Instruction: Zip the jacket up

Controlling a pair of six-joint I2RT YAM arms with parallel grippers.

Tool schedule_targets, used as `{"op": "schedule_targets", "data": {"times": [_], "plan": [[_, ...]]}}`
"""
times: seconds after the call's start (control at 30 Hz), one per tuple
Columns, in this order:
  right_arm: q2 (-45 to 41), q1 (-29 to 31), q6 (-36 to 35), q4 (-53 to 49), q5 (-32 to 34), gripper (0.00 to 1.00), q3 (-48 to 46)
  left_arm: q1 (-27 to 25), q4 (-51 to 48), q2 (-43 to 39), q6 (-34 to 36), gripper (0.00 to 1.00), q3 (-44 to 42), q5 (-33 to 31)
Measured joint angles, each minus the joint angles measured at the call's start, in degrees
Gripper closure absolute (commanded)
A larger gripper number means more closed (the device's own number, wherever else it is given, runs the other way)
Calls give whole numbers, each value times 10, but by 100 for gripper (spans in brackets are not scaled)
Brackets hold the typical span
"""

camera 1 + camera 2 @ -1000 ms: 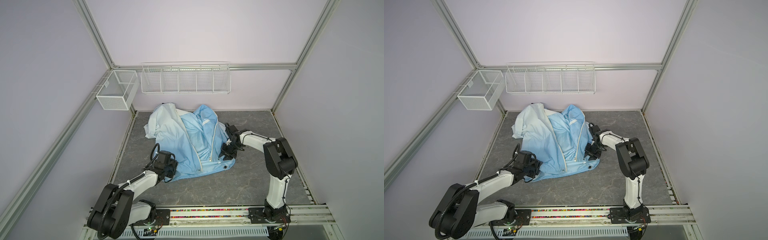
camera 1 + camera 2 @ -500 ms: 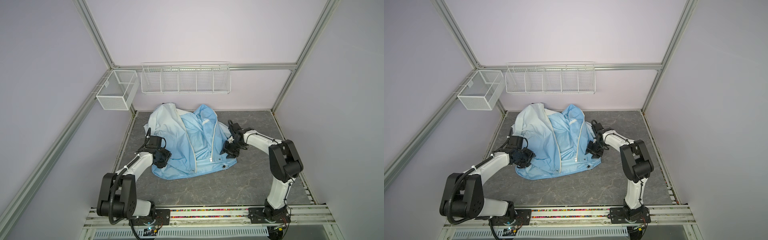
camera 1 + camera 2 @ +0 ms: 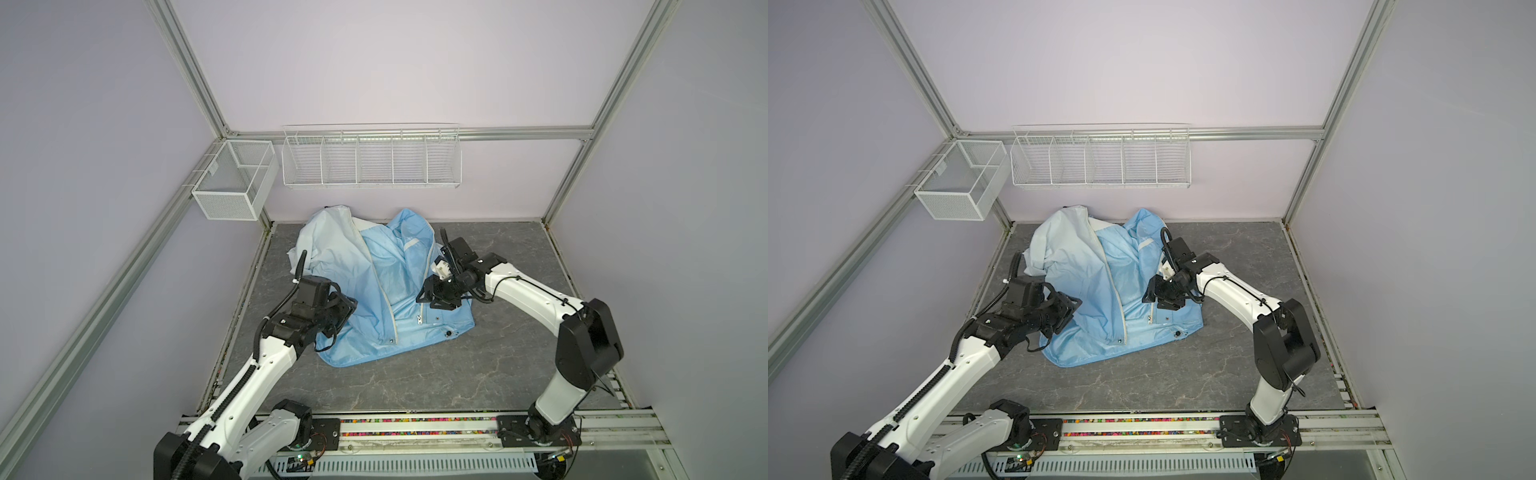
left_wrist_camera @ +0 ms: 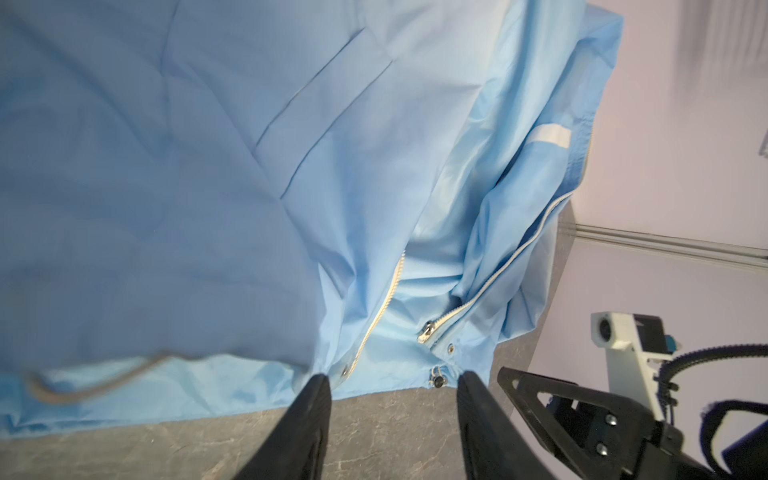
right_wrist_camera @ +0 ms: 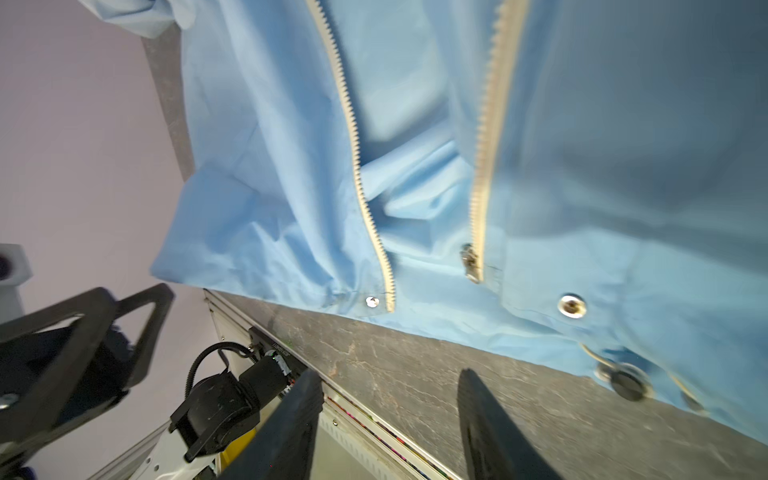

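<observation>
Just ahead of the right pincer (image 5: 387, 372), beyond its tips, lies the lower end of the jacket (image 3: 374, 282). It is spread open-fronted on the table (image 3: 457, 382), with the hem (image 5: 457, 324) running across the line of reach. This pincer is seen released: its fingers (image 5: 291, 424) stand apart with nothing between them. The left pincer (image 4: 393, 375) is likewise released and empty, and is also pointed at the hem. From the right pincer the two halves of the zipper (image 5: 365, 187) are seen to run away lengthwise, roughly side by side, with a strip of lining between them. The slider (image 5: 469, 259) is seated near the foot of one half. The free end (image 5: 388, 299) of the other half lies beside a small snap (image 5: 371, 301), apart from the slider. The coming move is judged to turn on that gap. The free end would have to be brought sideways to the slider and fed in along the same long axis before anything could be drawn up. In both top views the right pincer is placed closer to the slider, over that front panel. The left pincer is placed at the outer edge of the opposite panel, on the side of the free end. Nothing is joined yet, so the task is judged barely begun.
</observation>
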Motion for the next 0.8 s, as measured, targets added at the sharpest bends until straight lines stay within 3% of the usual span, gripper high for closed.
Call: {"op": "schedule_targets", "data": {"times": [0.23,0.43,0.8], "plan": [[90,41,34,64,-53,48,0,-97,-24,-61,-91,39,-55,-48],[147,41,31,75,-64,48,0,-175,-3,-57,-163,39,-94,-79],[184,41,9,132,-106,49,-1,-195,31,-87,-220,37,-121,-119]]}}
